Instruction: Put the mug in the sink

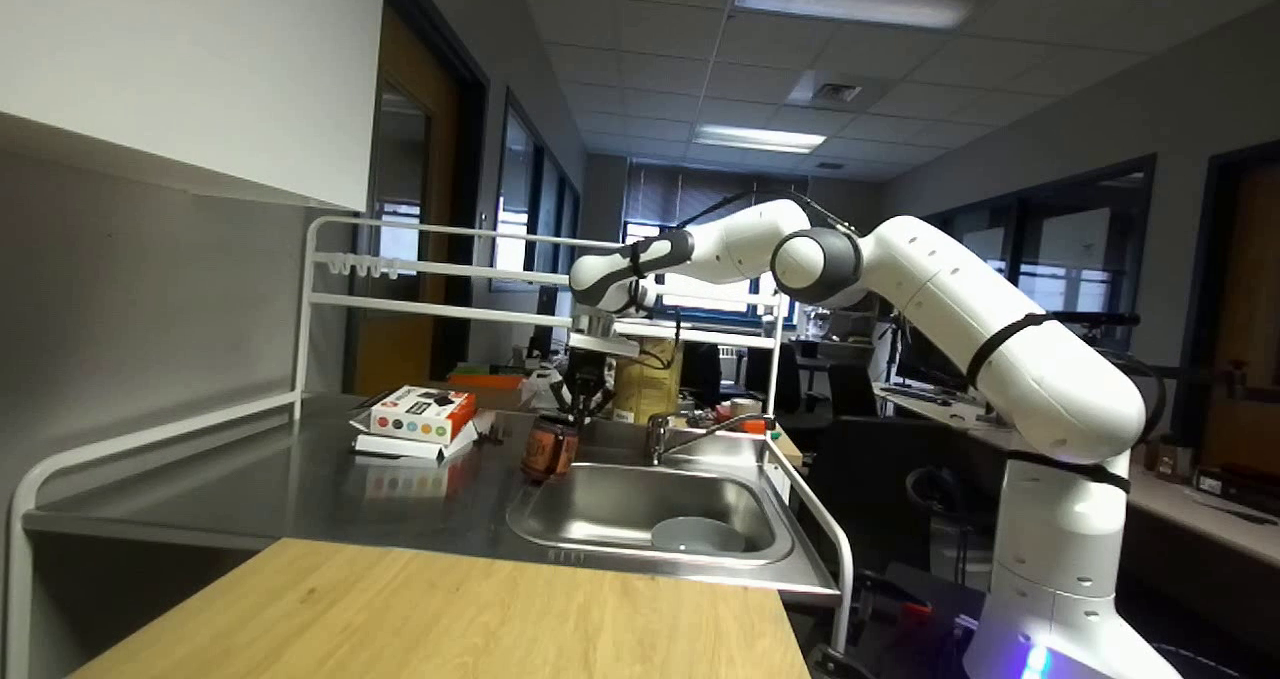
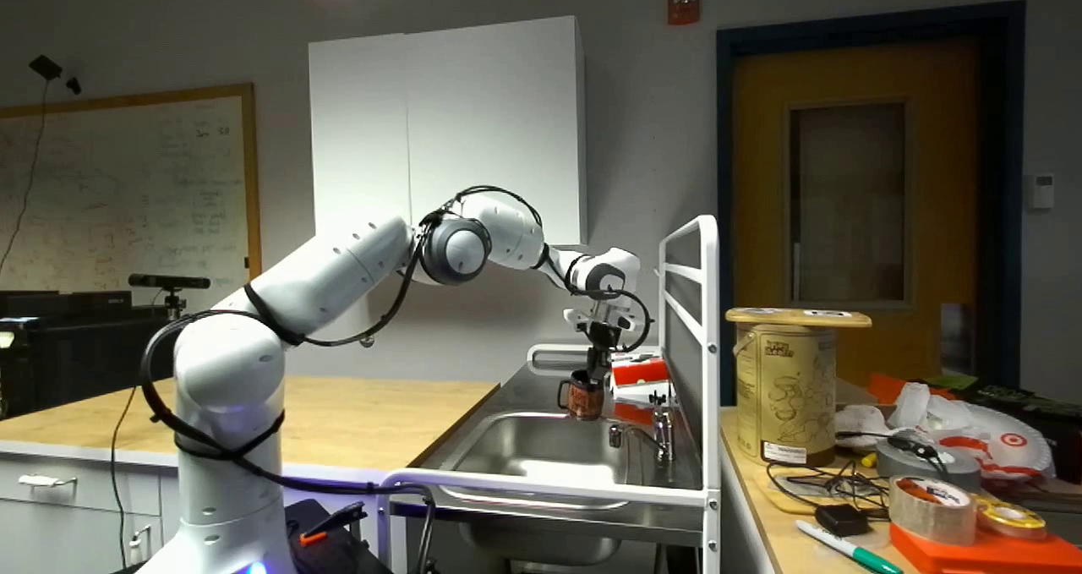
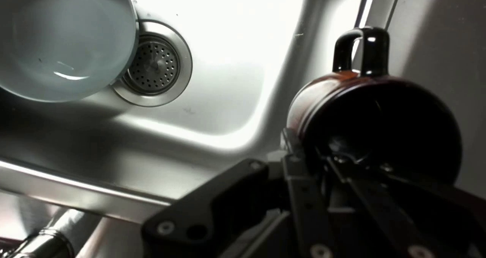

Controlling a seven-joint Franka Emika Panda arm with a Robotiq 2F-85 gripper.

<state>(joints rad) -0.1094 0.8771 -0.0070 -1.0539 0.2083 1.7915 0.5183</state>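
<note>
The reddish-orange mug with a black handle and dark inside shows in both exterior views [image 1: 548,449] [image 2: 585,398] and in the wrist view [image 3: 319,94]. My gripper shows in both exterior views [image 1: 580,411] [image 2: 598,369] and in the wrist view [image 3: 309,151]. It is shut on the mug's wall, with one finger outside and one inside the rim. The mug hangs slightly tilted at the edge of the steel sink [image 1: 620,504] [image 2: 541,443] [image 3: 228,60], beside the basin opening. The mug's underside and the gap below it are hard to judge.
A pale round bowl [image 1: 697,535] [image 3: 72,41] lies in the sink beside the drain [image 3: 155,64]. A faucet [image 1: 657,439] [image 2: 663,434] stands at the sink's back edge. A white-and-red box [image 1: 420,414] lies on the worktop. White rack rails [image 1: 440,309] [image 2: 708,371] border the worktop.
</note>
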